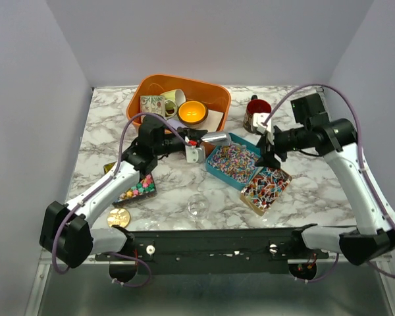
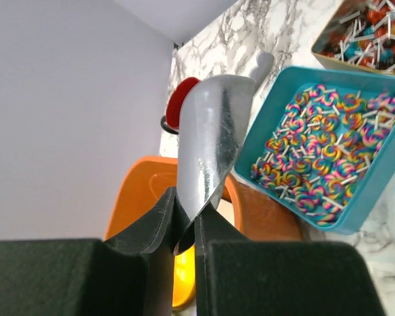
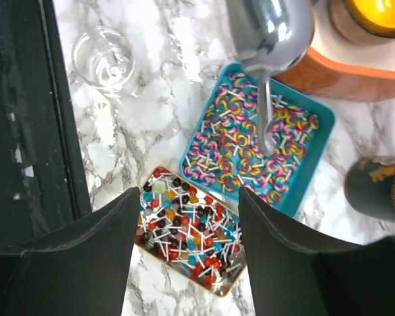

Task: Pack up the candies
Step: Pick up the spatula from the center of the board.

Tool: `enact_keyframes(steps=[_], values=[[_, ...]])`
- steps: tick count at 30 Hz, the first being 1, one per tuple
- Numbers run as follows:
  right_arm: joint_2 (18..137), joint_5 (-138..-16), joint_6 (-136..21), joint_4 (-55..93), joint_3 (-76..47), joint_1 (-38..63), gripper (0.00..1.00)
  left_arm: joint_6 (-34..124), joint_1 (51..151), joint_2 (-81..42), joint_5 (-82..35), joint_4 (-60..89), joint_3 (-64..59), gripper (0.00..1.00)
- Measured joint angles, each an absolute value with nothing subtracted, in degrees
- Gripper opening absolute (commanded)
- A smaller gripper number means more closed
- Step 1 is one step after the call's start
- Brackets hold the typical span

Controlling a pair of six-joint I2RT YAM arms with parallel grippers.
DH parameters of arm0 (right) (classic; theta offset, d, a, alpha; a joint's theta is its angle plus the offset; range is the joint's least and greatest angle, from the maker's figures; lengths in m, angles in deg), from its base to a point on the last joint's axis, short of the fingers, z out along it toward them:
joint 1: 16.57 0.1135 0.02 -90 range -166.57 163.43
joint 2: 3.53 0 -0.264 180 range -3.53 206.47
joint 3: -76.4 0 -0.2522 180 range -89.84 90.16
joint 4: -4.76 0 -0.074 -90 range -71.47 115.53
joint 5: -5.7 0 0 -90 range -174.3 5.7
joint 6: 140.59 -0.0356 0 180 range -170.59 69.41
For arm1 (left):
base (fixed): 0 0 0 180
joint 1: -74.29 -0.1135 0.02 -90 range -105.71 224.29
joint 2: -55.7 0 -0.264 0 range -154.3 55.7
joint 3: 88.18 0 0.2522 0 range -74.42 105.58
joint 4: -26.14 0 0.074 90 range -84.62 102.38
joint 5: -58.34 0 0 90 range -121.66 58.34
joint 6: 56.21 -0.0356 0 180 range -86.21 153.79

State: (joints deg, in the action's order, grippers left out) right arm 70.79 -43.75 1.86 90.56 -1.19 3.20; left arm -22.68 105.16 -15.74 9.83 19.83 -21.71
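The candies lie in three trays. A teal tray [image 1: 209, 164] holds swirl lollipops [image 1: 236, 160]. A gold tray [image 1: 255, 205] holds red, blue and dark lollipops [image 1: 266, 184]. A small tray of pastel sweets [image 1: 137, 189] sits by the left arm. My left gripper [image 1: 196, 149] is shut on a silver scoop [image 1: 216, 139], held at the teal tray's far left edge; the left wrist view shows the scoop [image 2: 214, 135] pinched between the fingers [image 2: 158, 224]. My right gripper [image 3: 189, 217] is open and empty above the gold tray [image 3: 214, 288].
An orange bin [image 1: 184, 84] with cups and a yellow bowl stands at the back. A dark, red-lined mug [image 1: 257, 113] stands right of it. A clear glass cup [image 1: 197, 206] and a gold disc [image 1: 118, 217] lie near the front.
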Motion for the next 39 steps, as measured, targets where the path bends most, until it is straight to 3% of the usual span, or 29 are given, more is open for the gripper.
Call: enact_keyframes(steps=[8,18,27,39], values=[[54.3,-51.3,-6.4,63.3,-19.4,3.2,0.71,2.5,102.3,-18.3,8.8,7.6,-6.6,0.00],[56.1,-52.0,-6.6,41.4,-22.3,3.2,0.67,33.1,99.4,-31.1,20.7,-1.5,5.8,0.00],[59.7,-46.1,1.5,40.5,-22.2,4.6,0.66,52.4,96.6,-34.2,24.3,0.4,6.3,0.00],[58.6,-44.2,5.2,41.8,-22.5,6.6,0.59,60.6,95.1,-34.1,24.3,3.7,3.3,0.00]])
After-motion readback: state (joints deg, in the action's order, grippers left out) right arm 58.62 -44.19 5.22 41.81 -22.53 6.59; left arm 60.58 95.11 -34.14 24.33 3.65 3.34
